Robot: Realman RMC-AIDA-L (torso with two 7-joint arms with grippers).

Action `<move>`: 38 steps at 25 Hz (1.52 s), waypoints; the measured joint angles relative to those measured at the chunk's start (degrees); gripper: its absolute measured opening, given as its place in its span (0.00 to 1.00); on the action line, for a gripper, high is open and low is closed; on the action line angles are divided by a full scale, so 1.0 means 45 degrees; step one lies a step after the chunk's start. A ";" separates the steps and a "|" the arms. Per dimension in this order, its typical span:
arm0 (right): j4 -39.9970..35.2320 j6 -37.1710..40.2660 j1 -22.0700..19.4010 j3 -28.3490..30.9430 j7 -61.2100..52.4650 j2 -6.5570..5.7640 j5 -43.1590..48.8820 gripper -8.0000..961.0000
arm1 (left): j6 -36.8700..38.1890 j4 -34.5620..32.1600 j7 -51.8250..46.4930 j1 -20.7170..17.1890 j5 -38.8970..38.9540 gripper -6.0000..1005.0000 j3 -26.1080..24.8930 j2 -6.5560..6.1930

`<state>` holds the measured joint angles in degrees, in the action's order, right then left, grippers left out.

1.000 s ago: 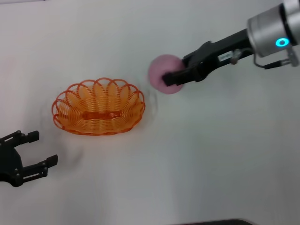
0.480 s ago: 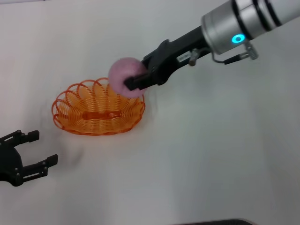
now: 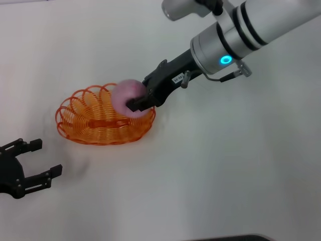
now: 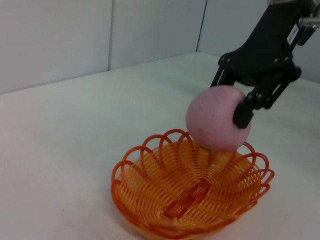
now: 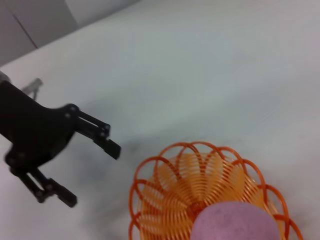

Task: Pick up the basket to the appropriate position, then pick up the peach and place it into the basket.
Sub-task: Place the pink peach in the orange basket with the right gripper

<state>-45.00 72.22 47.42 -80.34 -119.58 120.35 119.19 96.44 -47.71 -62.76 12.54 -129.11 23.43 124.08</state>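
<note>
Head view: right hand (image 3: 138, 102) grips the peach (image 3: 125, 95) over the basket's (image 3: 80, 120) two-o'clock rim, touching no wire. Left hand (image 3: 35, 160), fingers spread and holding nothing, rests at the basket's seven o'clock. White worktop (image 3: 225, 165); pale walls (image 4: 75, 35) behind.

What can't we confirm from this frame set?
- Head view: whether the peach touches the basket; the right end effector covers the contact.
- Right wrist view: peach cut by the frame edge, own fingers unseen.
- Left end effector: base cropped in head view.
</note>
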 joint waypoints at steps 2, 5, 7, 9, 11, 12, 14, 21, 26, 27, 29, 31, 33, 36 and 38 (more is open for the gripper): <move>0.0223 -0.0269 0.0061 -0.0195 0.0044 0.0013 -0.0002 0.46 | -0.0006 0.0008 0.0000 0.0001 0.0000 0.82 0.0006 -0.0008; 0.0401 -0.0555 0.0087 -0.0407 0.0116 0.0040 -0.0039 0.46 | -0.0021 0.0013 0.0000 -0.0012 0.0000 0.82 -0.0008 -0.0013; 0.0506 -0.0655 0.0107 -0.0503 0.0186 0.0053 -0.0120 0.46 | -0.0025 0.0015 0.0001 -0.0014 0.0000 0.82 -0.0012 -0.0014; 0.0554 -0.0695 0.0125 -0.0557 0.0212 0.0054 -0.0215 0.46 | -0.0026 0.0016 0.0000 -0.0014 0.0000 0.82 -0.0012 -0.0015; 0.0556 -0.0703 0.0126 -0.0581 0.0220 0.0048 -0.0262 0.47 | -0.0026 0.0017 0.0001 -0.0014 0.0000 0.82 -0.0012 -0.0015; 0.0558 -0.0711 0.0126 -0.0586 0.0224 0.0040 -0.0275 0.47 | -0.0026 0.0020 0.0000 -0.0014 0.0000 0.82 -0.0012 -0.0015; 0.0560 -0.0748 0.0126 -0.0591 0.0234 0.0029 -0.0284 0.47 | -0.0026 0.0030 0.0000 -0.0014 0.0000 0.82 -0.0012 -0.0016; 0.0546 -0.0827 0.0052 -0.0594 0.0542 0.0014 -0.0316 0.49 | -0.0026 0.0036 0.0000 -0.0006 0.0000 0.82 -0.0012 -0.0016; 0.0535 -0.0838 -0.0004 -0.0590 0.0704 0.0014 -0.0483 0.60 | -0.0026 0.0019 -0.0002 -0.0020 0.0000 0.82 -0.0013 -0.0016; 0.0538 -0.0842 -0.0008 -0.0584 0.0707 0.0014 -0.0487 0.62 | -0.0025 0.0018 -0.0007 -0.0026 0.0000 0.82 -0.0013 -0.0016; 0.0539 -0.0847 -0.0016 -0.0573 0.0710 0.0014 -0.0492 0.67 | -0.0026 0.0016 -0.0017 -0.0035 0.0000 0.82 -0.0013 -0.0014; 0.0503 -0.0843 -0.0054 -0.0552 0.0769 0.0014 -0.0532 0.71 | -0.0025 0.0016 -0.0019 -0.0037 0.0000 0.82 -0.0012 -0.0006; 0.0455 -0.0773 -0.0147 -0.0526 0.1006 0.0006 -0.0791 0.81 | -0.0025 0.0019 -0.0019 -0.0036 0.0004 0.82 -0.0012 -0.0004; 0.0297 -0.0488 -0.0576 -0.0325 0.1886 -0.0080 -0.1799 0.95 | -0.0021 0.0025 -0.0021 -0.0033 0.0045 0.82 -0.0013 0.0000; -0.0151 -0.0161 -0.1190 0.0110 0.2714 -0.0120 -0.2566 0.98 | -0.0008 0.0028 -0.0060 -0.0020 0.0072 0.82 -0.0012 0.0003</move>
<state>-45.68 71.49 42.07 -79.85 -107.37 119.81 107.64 96.40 -47.58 -63.03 12.45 -128.78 23.38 124.09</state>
